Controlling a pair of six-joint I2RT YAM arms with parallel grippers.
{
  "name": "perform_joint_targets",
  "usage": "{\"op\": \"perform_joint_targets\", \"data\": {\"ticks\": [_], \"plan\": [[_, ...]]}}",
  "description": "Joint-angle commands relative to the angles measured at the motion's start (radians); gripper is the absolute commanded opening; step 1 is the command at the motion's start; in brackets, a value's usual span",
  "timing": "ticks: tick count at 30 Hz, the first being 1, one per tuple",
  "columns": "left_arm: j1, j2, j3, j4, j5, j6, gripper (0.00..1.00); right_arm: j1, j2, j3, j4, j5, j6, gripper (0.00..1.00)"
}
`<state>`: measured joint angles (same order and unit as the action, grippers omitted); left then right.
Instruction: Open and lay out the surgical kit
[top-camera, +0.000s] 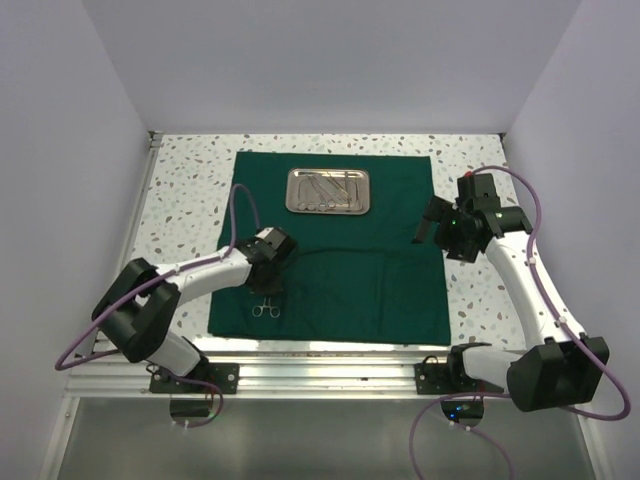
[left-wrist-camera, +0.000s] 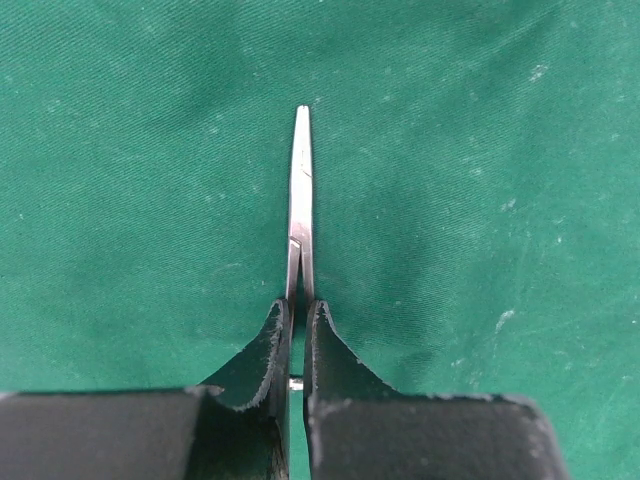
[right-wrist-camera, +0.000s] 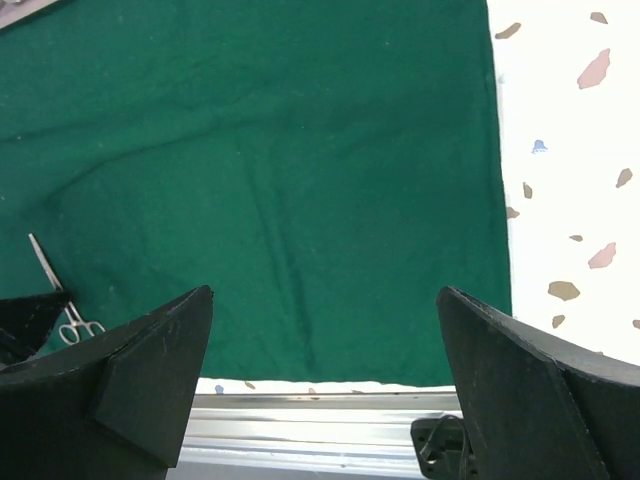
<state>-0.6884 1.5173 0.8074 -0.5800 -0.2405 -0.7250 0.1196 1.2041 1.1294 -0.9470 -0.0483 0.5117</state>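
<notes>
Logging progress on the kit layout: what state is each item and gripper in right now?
Green cloth: unfolded, spread flat on the table.
Steel tray: upright on the cloth, instruments lying inside.
Scissors: blades closed, pinched by the left gripper.
Left gripper: shut on the scissors.
Right gripper: open, empty.
</notes>
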Motion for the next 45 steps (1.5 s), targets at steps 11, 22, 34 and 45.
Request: {"op": "perform_joint_targets", "data": {"ticks": [11,22,34,45], "plan": [[-0.117,-0.203,0.114,-0.393,0.08,-0.168,0.48,0.003,-0.074,-0.019,0.013,0.001,-0.024,0.99],[0.038,0.18,0.716,-0.3,-0.115,0.114,0.98,0.005,-0.118,-0.053,0.01,-0.021,0.001,0.98],[0.162,0.832,1.368,-0.064,-0.048,0.286,0.74,0.005,-0.161,-0.025,-0.097,-0.007,0.027,0.98],[0.204,0.995,1.452,-0.008,-0.054,0.277,0.59,0.003,-0.198,-0.066,-0.161,0.047,0.002,0.98]]}}
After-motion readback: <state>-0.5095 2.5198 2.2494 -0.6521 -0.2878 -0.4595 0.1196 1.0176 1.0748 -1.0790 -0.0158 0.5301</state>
